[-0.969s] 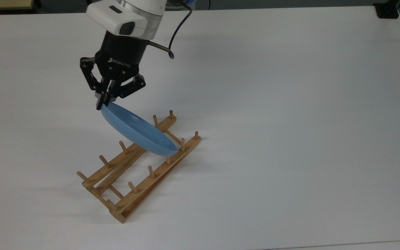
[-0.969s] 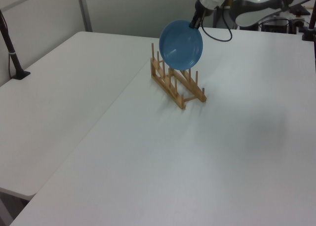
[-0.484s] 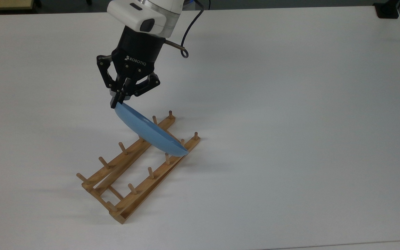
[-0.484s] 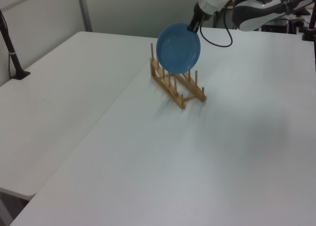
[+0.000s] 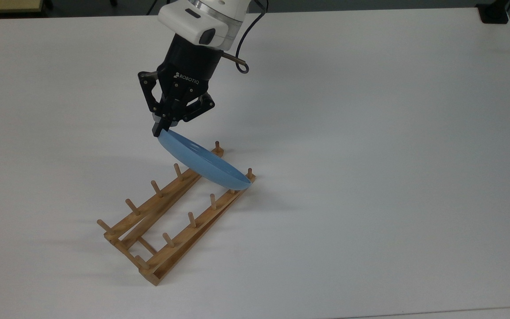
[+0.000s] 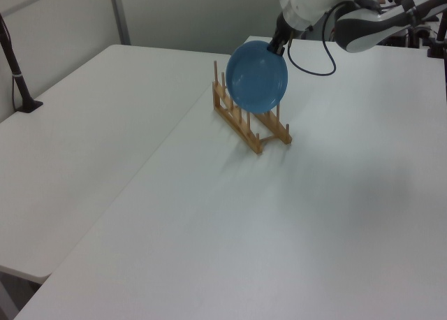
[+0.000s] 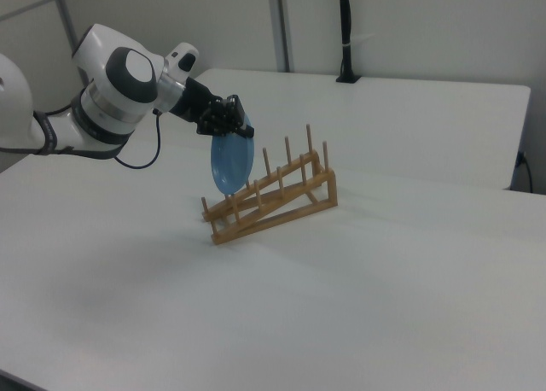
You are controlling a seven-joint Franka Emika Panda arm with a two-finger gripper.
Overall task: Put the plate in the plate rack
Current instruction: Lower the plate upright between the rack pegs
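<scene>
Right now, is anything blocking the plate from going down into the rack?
Nothing visible blocks it. The gripper, jaws shut on the rim, holds the plate tilted over the rack at its end on the top view's upper right. The rack's own pegs there are the only things near the plate's lower edge; the other gaps stand bare.

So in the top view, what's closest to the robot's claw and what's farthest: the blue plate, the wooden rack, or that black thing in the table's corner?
1. The plate: held by its rim in the gripper.
2. The plate rack: just below the plate, stretching toward the top view's lower left.
3. The black object: far off at the top view's upper right corner.
</scene>
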